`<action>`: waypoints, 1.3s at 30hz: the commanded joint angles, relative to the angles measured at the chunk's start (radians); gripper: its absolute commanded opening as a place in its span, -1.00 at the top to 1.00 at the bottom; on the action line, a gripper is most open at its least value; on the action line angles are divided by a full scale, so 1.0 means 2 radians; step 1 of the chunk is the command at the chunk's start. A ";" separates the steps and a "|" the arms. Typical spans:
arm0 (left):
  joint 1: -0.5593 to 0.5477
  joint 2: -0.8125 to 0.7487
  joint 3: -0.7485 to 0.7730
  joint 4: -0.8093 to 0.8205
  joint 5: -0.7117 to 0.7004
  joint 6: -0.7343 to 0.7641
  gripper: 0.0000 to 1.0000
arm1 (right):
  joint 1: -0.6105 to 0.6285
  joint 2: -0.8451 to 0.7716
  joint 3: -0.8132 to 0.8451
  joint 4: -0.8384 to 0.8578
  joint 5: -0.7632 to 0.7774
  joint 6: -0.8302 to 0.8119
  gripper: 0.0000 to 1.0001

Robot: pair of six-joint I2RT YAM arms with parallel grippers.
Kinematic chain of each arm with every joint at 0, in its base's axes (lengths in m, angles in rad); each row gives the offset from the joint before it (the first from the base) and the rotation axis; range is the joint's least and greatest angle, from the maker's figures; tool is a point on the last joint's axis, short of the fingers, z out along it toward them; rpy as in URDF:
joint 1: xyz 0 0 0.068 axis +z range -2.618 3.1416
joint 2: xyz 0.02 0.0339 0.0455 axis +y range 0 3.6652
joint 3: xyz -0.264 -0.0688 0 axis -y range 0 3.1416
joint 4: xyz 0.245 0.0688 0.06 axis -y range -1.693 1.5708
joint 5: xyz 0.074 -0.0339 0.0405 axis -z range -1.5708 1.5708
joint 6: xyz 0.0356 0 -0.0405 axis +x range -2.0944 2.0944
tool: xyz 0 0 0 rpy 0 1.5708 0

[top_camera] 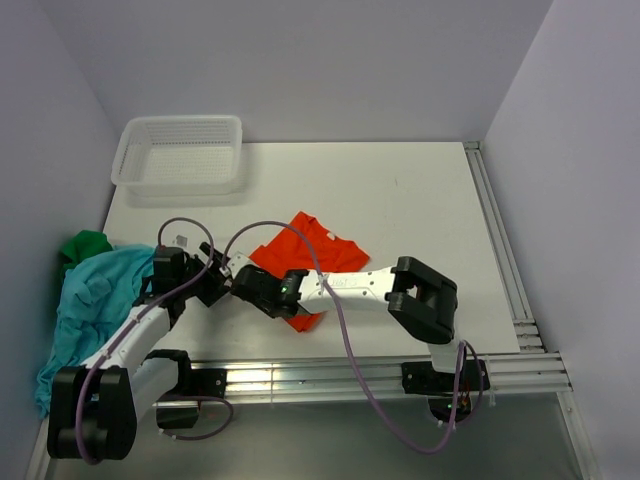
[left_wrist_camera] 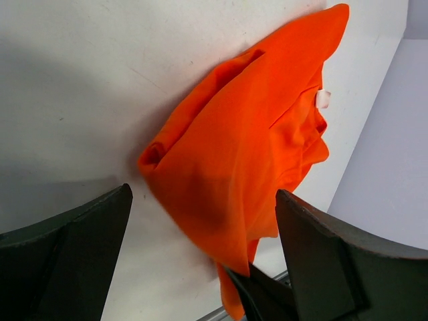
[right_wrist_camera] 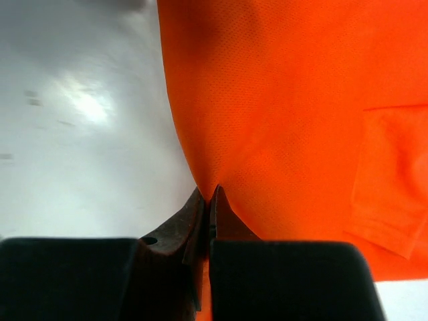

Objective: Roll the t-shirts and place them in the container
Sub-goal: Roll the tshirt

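**Hazards.** The table [top_camera: 400,200] carries the orange t-shirt [top_camera: 318,248] near its middle, toward the near edge. The shirt is bunched and doubled over rather than spread flat, so a roll started from this state would probably come out lumpy and lopsided.

The teal t-shirt [top_camera: 90,300] and the dark green t-shirt [top_camera: 85,245] are heaped at the left edge. The teal one appears to hang over the side, and a sweep of the left arm could drag it off.

The right gripper [right_wrist_camera: 210,194] is clamped on a thin fold at the orange shirt's left edge. With so little soft cloth held, it may slip free under a pull.

The left gripper [left_wrist_camera: 204,195] has its fingers wide apart and holds nothing. The orange cloth lies just ahead of it, and closing there might catch only one layer.

**Condition of the orange t-shirt.** It is bright and clean, made of a fine dimpled knit. It lies in overlapping layers with soft creases. A stitched hem shows in the right wrist view, and a small pale tag [left_wrist_camera: 323,99] sits at one edge.
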 commanded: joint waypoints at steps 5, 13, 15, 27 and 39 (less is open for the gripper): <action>0.002 0.008 -0.009 0.058 0.004 -0.015 -0.88 | -0.013 0.003 0.045 -0.029 -0.101 0.062 1.00; 0.002 0.055 0.002 0.080 0.017 -0.005 -0.47 | -0.022 0.003 0.035 -0.010 -0.124 0.072 1.00; 0.002 0.052 0.003 0.070 0.007 -0.003 -0.41 | -0.023 0.004 0.032 -0.006 -0.125 0.074 1.00; 0.002 0.010 0.020 0.004 -0.012 -0.008 -0.87 | -0.036 0.011 0.029 0.002 -0.107 0.088 1.00; 0.002 0.079 0.028 0.040 -0.009 -0.005 -0.80 | -0.050 0.004 0.038 0.006 -0.119 0.093 1.00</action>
